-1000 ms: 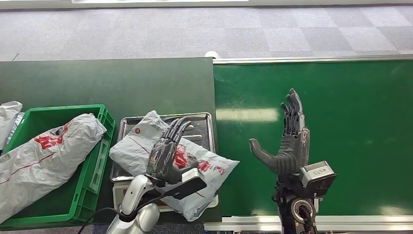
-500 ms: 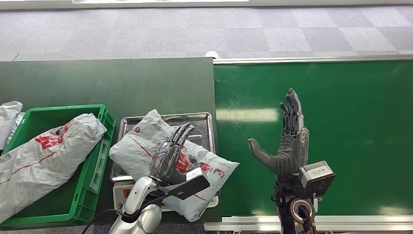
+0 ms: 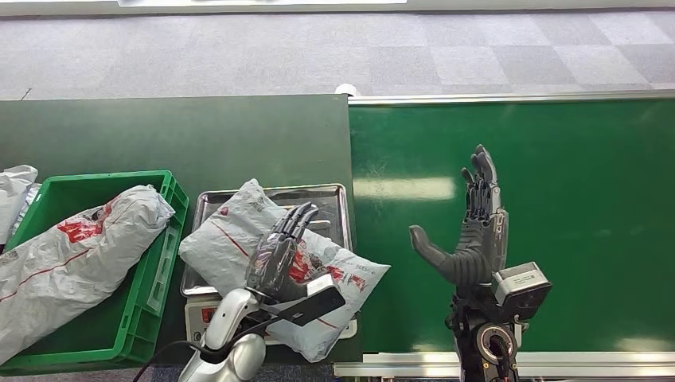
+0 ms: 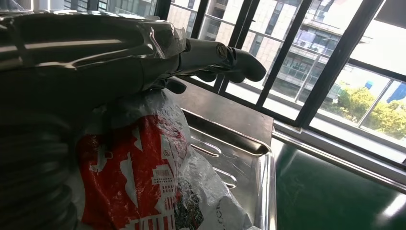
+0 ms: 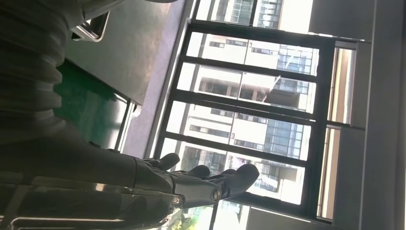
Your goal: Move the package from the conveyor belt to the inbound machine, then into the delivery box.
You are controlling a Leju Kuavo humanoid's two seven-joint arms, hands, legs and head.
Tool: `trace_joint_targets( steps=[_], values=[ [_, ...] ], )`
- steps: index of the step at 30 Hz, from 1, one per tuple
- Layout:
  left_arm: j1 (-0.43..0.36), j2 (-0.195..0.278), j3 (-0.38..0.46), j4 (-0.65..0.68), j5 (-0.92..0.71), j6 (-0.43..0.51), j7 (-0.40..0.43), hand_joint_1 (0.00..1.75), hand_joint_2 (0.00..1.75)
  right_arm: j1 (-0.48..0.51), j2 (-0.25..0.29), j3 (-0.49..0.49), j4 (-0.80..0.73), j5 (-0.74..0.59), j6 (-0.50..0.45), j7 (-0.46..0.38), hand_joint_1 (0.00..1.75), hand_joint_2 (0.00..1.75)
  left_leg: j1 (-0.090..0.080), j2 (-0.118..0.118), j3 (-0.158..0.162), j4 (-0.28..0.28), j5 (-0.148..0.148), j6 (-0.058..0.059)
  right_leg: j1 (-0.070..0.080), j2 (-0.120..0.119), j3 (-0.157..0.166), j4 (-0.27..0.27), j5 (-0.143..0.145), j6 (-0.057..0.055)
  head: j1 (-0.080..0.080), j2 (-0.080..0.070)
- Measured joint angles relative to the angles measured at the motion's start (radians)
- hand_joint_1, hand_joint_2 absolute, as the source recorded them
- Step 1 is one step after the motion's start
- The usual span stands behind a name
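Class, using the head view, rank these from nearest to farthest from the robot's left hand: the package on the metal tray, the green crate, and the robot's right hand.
1. The package, directly under the left hand, on the metal tray.
2. The green crate, on the hand's left side.
3. The right hand, raised over the green conveyor belt, on the far right.

even overhead light; glare on belt (image 3: 402, 188); wrist views backlit, windows blown out.
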Motion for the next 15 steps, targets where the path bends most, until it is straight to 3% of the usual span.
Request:
trace_joint_targets(
  steps=[7,8,11,12,15],
  values=[
    [-0.019,-0.002,-0.004,0.024,-0.017,-0.02,0.032,0.05,1.75,0.005,0.005,-0.01,-0.003,-0.008,0.002,-0.008,0.0,1.75,0.0,0.0,0.003,0.0,0.0,0.0,0.0,0.0,0.004,0.0,0.0,0.0,0.0,0.0],
    [-0.021,-0.002,-0.004,0.027,-0.019,-0.022,0.035,0.32,1.75,0.006,0.006,-0.012,-0.004,-0.009,0.002,-0.008,0.0,1.75,0.0,0.0,0.004,0.0,0.0,0.0,0.0,0.0,0.004,0.0,0.0,0.0,0.0,0.0],
    [-0.026,-0.002,-0.004,0.039,-0.024,-0.035,0.045,1.34,1.75,0.008,0.007,-0.017,-0.006,-0.009,0.002,-0.008,0.0,1.75,0.0,0.0,0.006,0.0,0.0,0.0,0.0,0.0,0.006,0.0,0.0,0.0,0.0,0.0],
    [-0.028,-0.002,-0.004,0.044,-0.025,-0.039,0.048,1.44,1.75,0.008,0.007,-0.018,-0.006,-0.009,0.002,-0.008,0.0,1.75,0.0,0.0,0.007,0.0,0.0,0.0,0.0,0.0,0.007,0.0,0.0,0.0,0.0,0.0],
    [-0.032,-0.002,-0.004,0.061,-0.026,-0.047,0.049,1.41,1.75,0.011,0.008,-0.021,-0.007,-0.01,0.002,-0.008,0.0,1.75,0.0,0.0,0.009,0.0,0.0,0.0,0.0,0.0,0.009,0.0,0.0,0.0,0.0,0.0]
  ],
)
